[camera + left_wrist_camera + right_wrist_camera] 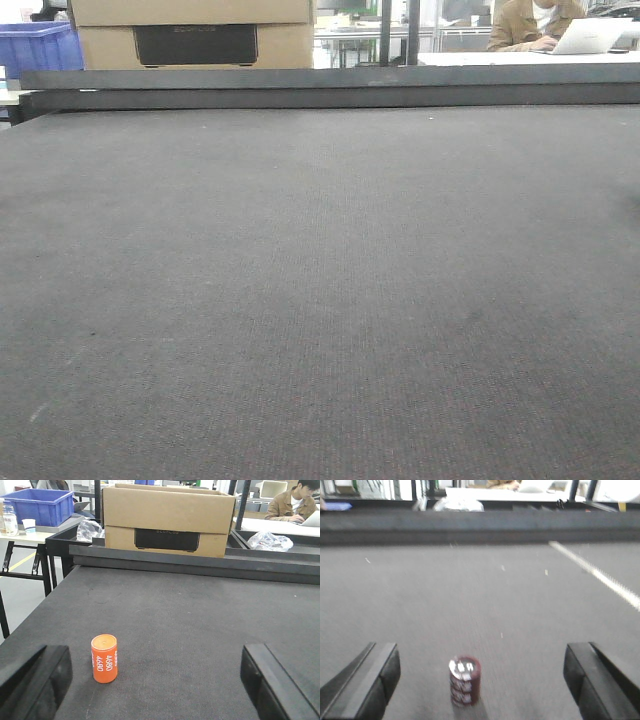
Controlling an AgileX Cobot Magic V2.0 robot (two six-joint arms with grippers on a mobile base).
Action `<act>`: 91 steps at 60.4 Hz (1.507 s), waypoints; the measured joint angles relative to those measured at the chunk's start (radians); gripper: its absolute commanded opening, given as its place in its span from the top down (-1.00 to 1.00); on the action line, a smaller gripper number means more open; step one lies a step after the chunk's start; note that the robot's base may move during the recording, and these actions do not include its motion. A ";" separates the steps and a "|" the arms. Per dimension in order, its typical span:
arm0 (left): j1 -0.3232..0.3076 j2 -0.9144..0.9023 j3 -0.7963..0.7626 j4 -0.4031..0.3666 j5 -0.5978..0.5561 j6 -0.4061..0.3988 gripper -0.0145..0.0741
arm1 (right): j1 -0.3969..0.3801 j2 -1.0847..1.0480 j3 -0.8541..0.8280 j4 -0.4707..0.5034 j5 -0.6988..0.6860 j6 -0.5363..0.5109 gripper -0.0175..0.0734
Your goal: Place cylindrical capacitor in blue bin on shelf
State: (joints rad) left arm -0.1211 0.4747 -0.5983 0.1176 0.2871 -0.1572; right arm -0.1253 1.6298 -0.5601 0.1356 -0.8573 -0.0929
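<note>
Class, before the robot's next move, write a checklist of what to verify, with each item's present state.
1. Left end effector open: ok.
2. Orange capacitor upright between its fingers: ok.
3. Right end effector open: ok.
4. Dark capacitor upright, though the view is blurred: ok.
5. Shelf in view: not ok.
6. Blue bin is the target: cannot tell.

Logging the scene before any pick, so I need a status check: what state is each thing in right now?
orange capacitor: standing upright, not gripped
dark red capacitor: standing upright, not gripped
left gripper: open, holding nothing
right gripper: open, holding nothing
cardboard box: upright, top open
</note>
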 measured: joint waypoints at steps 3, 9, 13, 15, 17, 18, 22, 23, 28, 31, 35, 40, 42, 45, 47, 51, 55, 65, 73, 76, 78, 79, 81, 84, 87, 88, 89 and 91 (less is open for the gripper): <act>0.000 0.000 0.000 0.000 0.000 0.000 -0.66 | 0.000 0.062 -0.021 0.000 -0.016 0.000 -0.64; 0.000 0.000 0.000 0.000 0.000 0.000 -0.66 | 0.000 0.161 -0.076 -0.002 -0.044 0.000 -0.64; 0.000 0.000 0.000 0.000 0.000 0.000 -0.66 | 0.000 0.217 -0.124 -0.002 -0.051 0.000 -0.64; 0.000 0.000 0.000 0.000 0.000 0.000 -0.66 | 0.000 0.245 -0.149 -0.002 -0.054 0.000 -0.64; 0.000 0.000 0.000 0.000 0.000 0.000 -0.66 | 0.000 0.266 -0.170 -0.002 -0.054 0.000 -0.64; 0.000 0.000 0.000 0.000 0.000 0.000 -0.66 | 0.000 0.282 -0.184 -0.002 -0.054 0.000 -0.64; 0.000 0.000 0.000 0.002 0.000 0.000 -0.66 | 0.000 0.327 -0.228 -0.002 -0.052 0.000 -0.64; 0.000 0.000 0.000 0.002 0.000 0.000 -0.66 | 0.000 0.335 -0.238 -0.002 -0.050 0.000 -0.64; 0.000 0.000 0.000 0.004 0.000 0.000 -0.66 | 0.000 0.376 -0.291 -0.002 -0.034 0.000 -0.64; 0.000 0.000 0.000 0.004 0.000 0.000 -0.66 | 0.000 0.398 -0.314 -0.002 -0.028 0.000 -0.64; 0.000 0.000 0.000 0.006 0.000 0.000 -0.66 | 0.000 0.425 -0.341 0.003 -0.022 0.000 -0.64; 0.000 0.000 0.000 0.006 0.000 0.000 -0.66 | 0.000 0.450 -0.359 0.015 -0.007 0.000 -0.64; 0.000 0.000 0.000 0.006 0.000 0.000 -0.66 | 0.000 0.455 -0.363 0.018 0.000 0.000 -0.63; 0.000 0.000 0.000 0.006 0.000 0.000 -0.66 | 0.000 0.459 -0.365 0.021 0.007 0.000 -0.59; 0.000 0.000 0.000 0.006 0.000 0.000 -0.66 | 0.000 0.462 -0.367 0.021 0.007 0.000 -0.52; 0.000 0.000 0.000 0.006 0.000 0.000 -0.66 | 0.000 0.462 -0.367 0.021 0.012 0.000 -0.31; 0.000 0.000 0.000 0.006 0.000 0.000 -0.66 | 0.000 0.463 -0.367 0.022 0.024 0.000 -0.02; 0.000 0.000 0.000 0.006 0.000 0.000 -0.66 | 0.000 0.463 -0.368 0.022 0.035 0.000 0.64; 0.000 0.000 0.000 0.006 0.000 0.000 -0.66 | 0.000 0.460 -0.369 0.022 0.044 0.000 0.98; 0.000 0.000 0.000 0.006 0.000 0.000 -0.66 | 0.000 0.447 -0.369 0.022 0.069 0.000 0.97; 0.000 0.000 0.000 0.006 0.000 0.000 -0.66 | 0.000 0.434 -0.369 0.023 0.083 0.000 0.97; 0.000 0.000 0.000 0.006 0.000 0.000 -0.66 | 0.000 0.427 -0.369 0.023 0.091 0.000 0.97; 0.000 0.000 0.000 0.006 0.000 0.000 -0.66 | 0.000 0.402 -0.369 0.023 0.106 0.000 0.97; 0.000 0.000 0.000 0.006 0.002 0.000 -0.66 | 0.000 0.356 -0.369 0.023 0.128 0.000 0.97; 0.000 0.000 0.000 0.006 0.005 0.000 -0.66 | 0.000 0.305 -0.369 0.023 0.149 0.000 0.97; 0.000 0.000 0.000 0.006 0.008 0.000 -0.66 | 0.000 0.287 -0.369 0.023 0.155 0.000 0.97; 0.000 0.000 0.000 0.006 0.010 0.000 -0.66 | 0.000 0.268 -0.369 0.023 0.161 0.000 0.97; 0.000 0.000 0.000 0.008 0.015 0.000 -0.66 | 0.000 0.216 -0.369 0.023 0.180 0.000 0.97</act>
State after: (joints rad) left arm -0.1211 0.4747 -0.5983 0.1258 0.3020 -0.1572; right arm -0.1253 1.8463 -0.9293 0.1588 -0.6773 -0.0929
